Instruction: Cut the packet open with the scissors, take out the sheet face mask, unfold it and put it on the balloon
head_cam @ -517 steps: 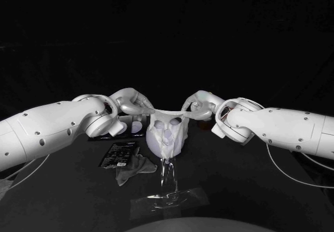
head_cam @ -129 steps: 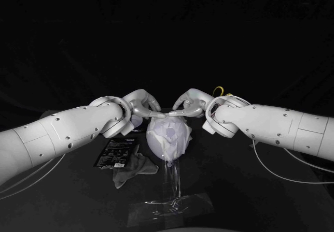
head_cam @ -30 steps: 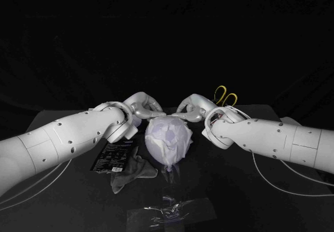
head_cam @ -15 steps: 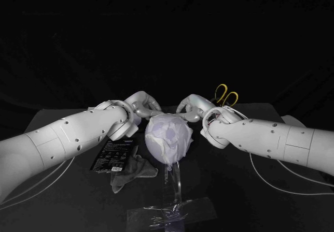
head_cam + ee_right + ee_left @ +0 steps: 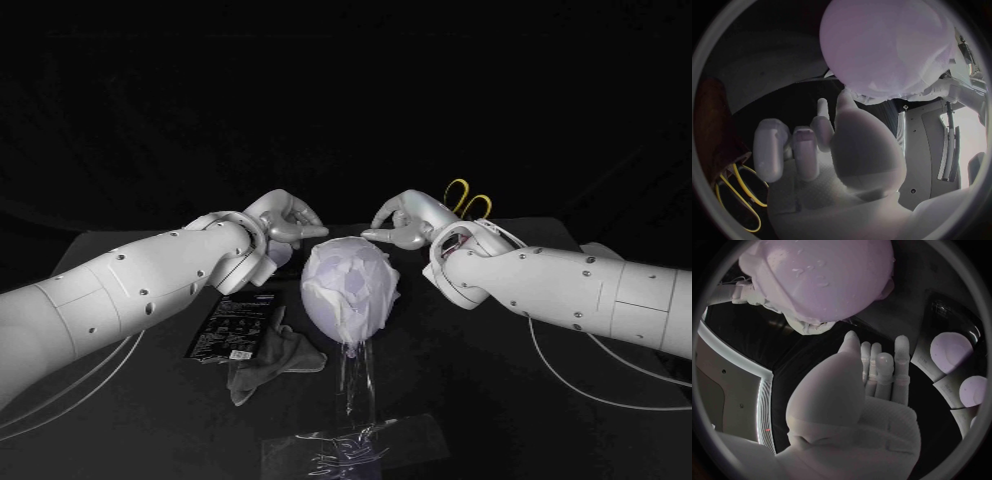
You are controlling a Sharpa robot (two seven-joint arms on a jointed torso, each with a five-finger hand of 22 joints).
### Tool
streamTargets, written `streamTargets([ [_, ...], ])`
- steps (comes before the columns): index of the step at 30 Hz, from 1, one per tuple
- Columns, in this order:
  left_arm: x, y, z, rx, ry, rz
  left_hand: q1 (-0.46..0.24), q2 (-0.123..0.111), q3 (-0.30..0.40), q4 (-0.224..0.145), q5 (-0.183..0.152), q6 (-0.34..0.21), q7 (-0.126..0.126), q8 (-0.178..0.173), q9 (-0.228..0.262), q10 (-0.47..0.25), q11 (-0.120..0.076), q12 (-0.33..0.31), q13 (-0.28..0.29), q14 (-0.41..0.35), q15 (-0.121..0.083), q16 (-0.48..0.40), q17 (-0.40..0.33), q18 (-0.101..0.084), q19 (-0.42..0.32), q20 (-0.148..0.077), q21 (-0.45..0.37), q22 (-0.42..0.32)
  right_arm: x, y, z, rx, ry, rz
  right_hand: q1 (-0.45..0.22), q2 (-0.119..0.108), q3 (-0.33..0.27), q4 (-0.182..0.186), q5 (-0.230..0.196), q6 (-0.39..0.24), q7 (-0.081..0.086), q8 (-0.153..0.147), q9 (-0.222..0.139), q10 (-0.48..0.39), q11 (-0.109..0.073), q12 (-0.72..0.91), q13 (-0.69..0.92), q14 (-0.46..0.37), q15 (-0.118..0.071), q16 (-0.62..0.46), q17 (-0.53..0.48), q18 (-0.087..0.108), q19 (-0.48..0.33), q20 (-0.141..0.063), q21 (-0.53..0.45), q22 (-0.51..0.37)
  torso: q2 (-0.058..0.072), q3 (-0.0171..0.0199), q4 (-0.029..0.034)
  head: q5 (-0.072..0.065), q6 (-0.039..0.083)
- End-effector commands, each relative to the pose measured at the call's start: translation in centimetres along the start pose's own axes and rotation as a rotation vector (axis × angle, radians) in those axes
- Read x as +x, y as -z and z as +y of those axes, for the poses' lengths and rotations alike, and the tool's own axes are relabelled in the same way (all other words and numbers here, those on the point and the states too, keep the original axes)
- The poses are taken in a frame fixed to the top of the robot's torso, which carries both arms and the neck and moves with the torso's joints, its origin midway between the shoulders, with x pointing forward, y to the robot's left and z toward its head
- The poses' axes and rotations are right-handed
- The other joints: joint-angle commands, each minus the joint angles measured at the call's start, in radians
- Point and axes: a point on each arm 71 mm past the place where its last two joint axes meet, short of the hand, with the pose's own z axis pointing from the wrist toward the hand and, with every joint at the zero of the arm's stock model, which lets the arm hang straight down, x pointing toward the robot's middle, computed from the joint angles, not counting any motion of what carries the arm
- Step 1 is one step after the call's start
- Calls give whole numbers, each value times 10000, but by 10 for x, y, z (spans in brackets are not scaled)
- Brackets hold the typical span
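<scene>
You have both hands empty, fingers loosely extended: your left hand [image 5: 289, 222] and right hand [image 5: 402, 222] sit near the top of the balloon [image 5: 351, 305], one on each side, gripping nothing. The sheet face mask [image 5: 346, 272] lies draped over the balloon, between the two hands and a little nearer you. The scissors [image 5: 466, 199] lie just behind your right hand, and the black packet [image 5: 234, 326] lies on the table, nearer you than your left hand.
</scene>
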Motion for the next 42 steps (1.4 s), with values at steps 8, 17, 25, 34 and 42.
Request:
streamTargets([
  [8,3,20,-13,624,1581,371,-1684,-262,-378,7,31,-122,108,-34,-26,-284,162,-82,-56,-853,88,-386,-1112,129,-227,69,-281,-208,-6,8,23,-883,-627,466,-97,51,-252,-9,-50,-139,59,-64,-27,-78,25,-238,-238,1056,53,21,2609,13,138,32,-175,2017,-134,-26,16,-6,-9],
  [17,4,29,-8,551,1468,594,-1835,-513,-346,-10,30,-145,118,3,-9,-318,169,-36,-49,-841,97,-371,-1129,137,-208,93,-322,-251,-1,6,28,-922,-472,878,-173,-9,-366,-15,-77,-131,64,-49,-23,-109,34,-281,-266,1053,65,15,2598,18,125,49,-199,2011,-116,-41,25,5,-2],
  [25,8,27,-3,426,1091,720,-1126,-715,-211,-111,30,-176,103,83,31,-355,158,46,-34,-727,89,-262,-1000,141,-162,108,-329,-282,6,0,31,-866,-116,1141,-139,-63,-427,-50,-81,-113,54,-27,-14,-104,28,-268,-253,1054,66,18,2603,16,130,56,-187,2015,-110,-33,14,7,-21],
  [34,15,22,-4,442,546,858,-774,-747,-181,-129,30,-191,97,116,42,-366,157,84,-29,-560,89,-202,-725,142,-141,107,-313,-285,16,-5,30,-723,283,1357,119,-107,-476,-139,-83,-95,37,13,2,-99,11,-257,-240,1058,53,26,2619,14,136,55,-170,2021,-106,-13,2,35,-71],
  [42,17,18,-2,333,208,725,-471,-715,-159,-147,30,-166,74,168,59,-330,141,144,-13,-336,74,-111,-403,146,-96,97,-262,-268,21,-14,27,-477,834,1298,529,-76,-439,-276,-96,-32,-8,72,22,-48,-30,-184,-185,1063,19,35,2635,-3,178,35,-82,2047,-108,-13,14,23,-100],
])
